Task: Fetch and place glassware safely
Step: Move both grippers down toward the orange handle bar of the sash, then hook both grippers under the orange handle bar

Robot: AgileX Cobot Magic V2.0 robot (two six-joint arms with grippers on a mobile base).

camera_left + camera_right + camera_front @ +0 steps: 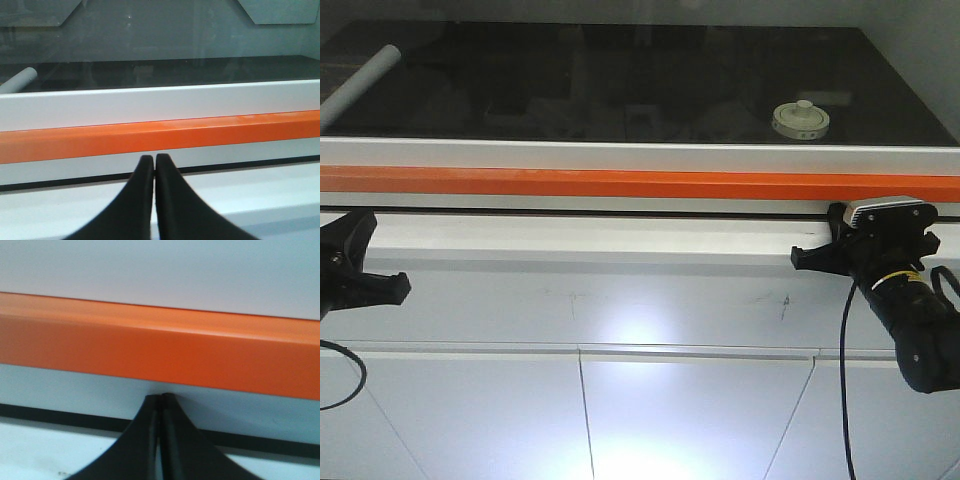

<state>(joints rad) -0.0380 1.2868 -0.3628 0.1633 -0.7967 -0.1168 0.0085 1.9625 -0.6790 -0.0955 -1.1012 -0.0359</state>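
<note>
A grey tube (360, 85) lies at ten o'clock on the dark counter (620, 80). An orange strip (620, 184) runs along its six o'clock edge, with white cabinet panels (690, 410) below.

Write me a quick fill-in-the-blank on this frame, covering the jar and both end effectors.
1. The lidded jar stands on the ___ half of the dark surface.
2. The left end effector and the right end effector are both ___.
3. The long stripe below that surface is ___.
Missing words: right; shut; orange.
</note>
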